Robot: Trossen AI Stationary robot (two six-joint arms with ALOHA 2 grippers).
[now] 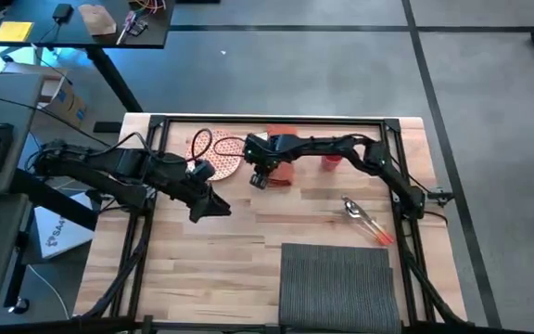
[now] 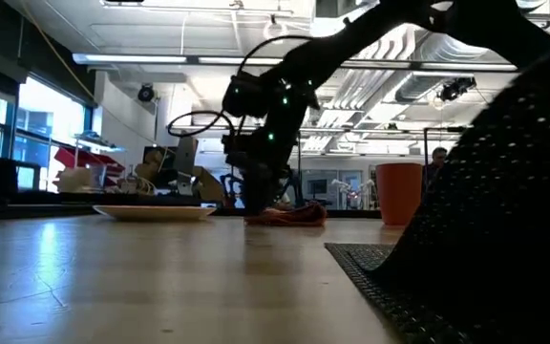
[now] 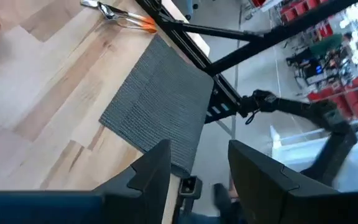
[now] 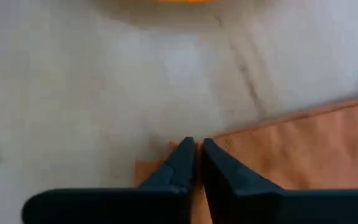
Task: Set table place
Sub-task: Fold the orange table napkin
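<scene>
Placemat [image 1: 338, 283] flat at desk [image 1: 211, 269] near edge. Right tool [image 4: 195, 155] pinching orange napkin [image 4: 303, 149] corner beside plate [image 1: 219, 158]. Left tool [image 3: 194, 165] spread, hovering mid-desk.

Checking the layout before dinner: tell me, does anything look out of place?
Yes. The placemat lies bare at the near edge, overhanging it, while the plate, cup and cutlery sit apart farther back. The right gripper is pinching the orange napkin.
</scene>
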